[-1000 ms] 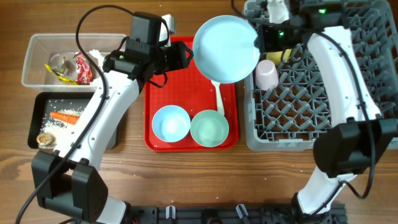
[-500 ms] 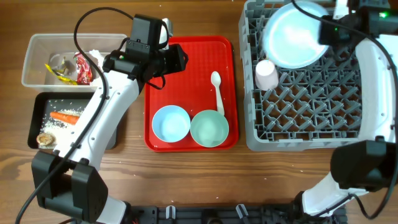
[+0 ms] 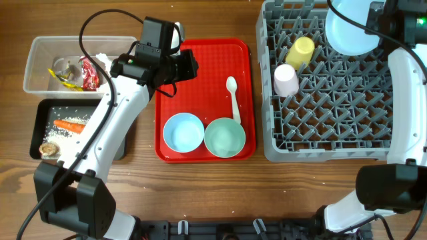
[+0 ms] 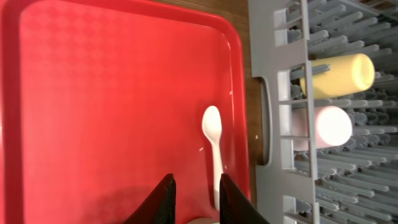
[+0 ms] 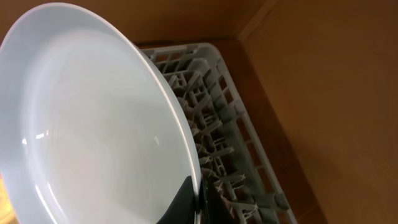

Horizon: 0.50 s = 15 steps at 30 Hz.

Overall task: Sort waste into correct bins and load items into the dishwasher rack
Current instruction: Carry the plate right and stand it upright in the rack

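- No text, label, brand, number or sign can be read in any of the three views.
- Red snack wrapper (image 3: pixel 89 72), lying in the clear tub (image 3: pixel 35 57): the surface carries print, but it is too small to resolve into letters.
- Yellow wrapper (image 3: pixel 60 78), in the same tub: any print on it is likewise illegible.

Bright, even light falls from above. The overhead view is sharp, with soft shadows under the arms on the desk (image 3: pixel 200 193). The tray (image 4: pixel 112 93) has a pale sheen, and the left claw (image 4: pixel 194 186) is blurred. The plate (image 5: pixel 93 143) carries faint glare, and the rack (image 5: pixel 211 124) is slightly soft.
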{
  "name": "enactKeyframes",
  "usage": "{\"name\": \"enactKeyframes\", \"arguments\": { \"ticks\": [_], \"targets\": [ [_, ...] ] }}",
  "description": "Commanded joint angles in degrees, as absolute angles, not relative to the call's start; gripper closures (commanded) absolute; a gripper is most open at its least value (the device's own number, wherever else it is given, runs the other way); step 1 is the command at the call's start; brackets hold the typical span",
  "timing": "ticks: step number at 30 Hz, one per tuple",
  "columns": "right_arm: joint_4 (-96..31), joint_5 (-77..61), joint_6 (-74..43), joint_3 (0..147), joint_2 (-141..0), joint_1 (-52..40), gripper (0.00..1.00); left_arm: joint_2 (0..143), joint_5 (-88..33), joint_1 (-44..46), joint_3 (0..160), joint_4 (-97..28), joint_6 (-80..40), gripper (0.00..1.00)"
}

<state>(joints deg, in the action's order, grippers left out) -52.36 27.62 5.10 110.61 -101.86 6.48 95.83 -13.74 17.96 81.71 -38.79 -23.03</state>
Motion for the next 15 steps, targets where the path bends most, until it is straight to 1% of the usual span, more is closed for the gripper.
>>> {"name": "enactKeyframes", "arguments": {
  "ticks": [1,10,15],
  "targets": [
    [-51.1,29.8,6.0,110.2,-103.5,6.5,0.96,95.0,-11.9,18.1,81.8,-39.2,-22.7,0.77],
    [-49.8,29.7,7.6,110.2,-108.0,6.3,0.96,95.7,-11.9,18.1,81.8,-39.3,-22.7,0.79],
    [-46.5,32.1,9.3,110.2,-110.2,6.2,0.96,95.7,-11.9,18.1,81.8,-39.3,-20.7,0.82]
  ]
}}
